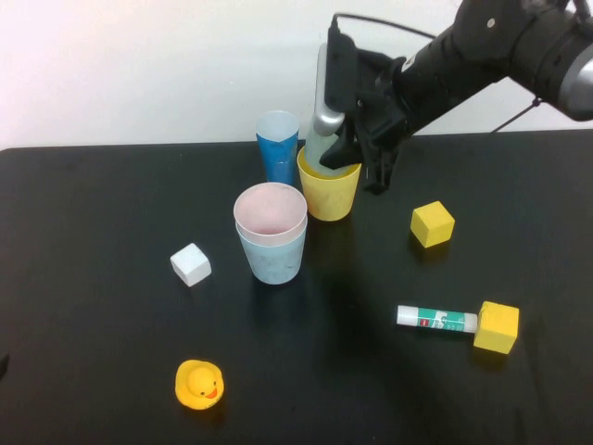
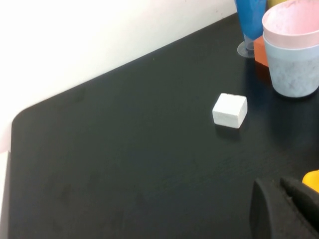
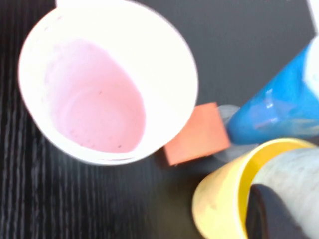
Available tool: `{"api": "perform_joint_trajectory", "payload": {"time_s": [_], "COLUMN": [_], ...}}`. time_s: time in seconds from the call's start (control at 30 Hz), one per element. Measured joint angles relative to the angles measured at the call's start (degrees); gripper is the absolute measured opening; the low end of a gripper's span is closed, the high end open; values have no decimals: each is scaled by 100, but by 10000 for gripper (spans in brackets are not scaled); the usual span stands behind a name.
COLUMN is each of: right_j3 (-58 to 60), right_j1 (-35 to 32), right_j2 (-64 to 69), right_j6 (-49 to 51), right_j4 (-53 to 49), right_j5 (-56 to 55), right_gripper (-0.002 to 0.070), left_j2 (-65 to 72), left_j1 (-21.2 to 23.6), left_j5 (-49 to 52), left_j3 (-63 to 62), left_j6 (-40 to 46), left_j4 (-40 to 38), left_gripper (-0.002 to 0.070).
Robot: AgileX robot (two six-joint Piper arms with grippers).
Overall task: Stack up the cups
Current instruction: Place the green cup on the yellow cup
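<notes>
My right gripper (image 1: 357,153) is shut on the pale green cup (image 1: 320,146) and holds it tilted, with its base inside the yellow cup (image 1: 329,190) at the table's middle back. In the right wrist view the pale green cup (image 3: 294,174) sits within the yellow rim (image 3: 234,189). The pale pink cup (image 1: 270,211) is nested in the light blue cup (image 1: 273,255) just in front and to the left; both also show in the left wrist view (image 2: 294,30). My left gripper (image 2: 286,209) hangs high over the table's front left, far from the cups.
A tall blue cup (image 1: 277,146) stands behind the stack, with an orange block (image 3: 197,133) at its foot. A white cube (image 1: 191,264) and a yellow duck (image 1: 199,384) lie front left. Two yellow cubes (image 1: 432,224) (image 1: 497,326) and a glue stick (image 1: 436,319) lie right.
</notes>
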Motion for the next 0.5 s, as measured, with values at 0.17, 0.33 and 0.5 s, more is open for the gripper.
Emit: {"api": "perform_joint_trajectory", "payload": {"time_s": [0.17,0.33,0.5], "right_j3": [0,0,0], "right_j1": [23,23,23], "right_j2": [81,92,92], "right_j6": [220,678,769], "right_j4": [-199,-466,-500], "right_j5": [32,-10,-10], "right_gripper": [61,63,118], "left_j2": [0,0,0], "left_j1": [0,0,0], "left_j5": [-11,-11,-11], "left_j3": [0,0,0], "left_j6": [-25,-25,-25], "left_j4": [0,0,0], "left_gripper": [0,0,0]}}
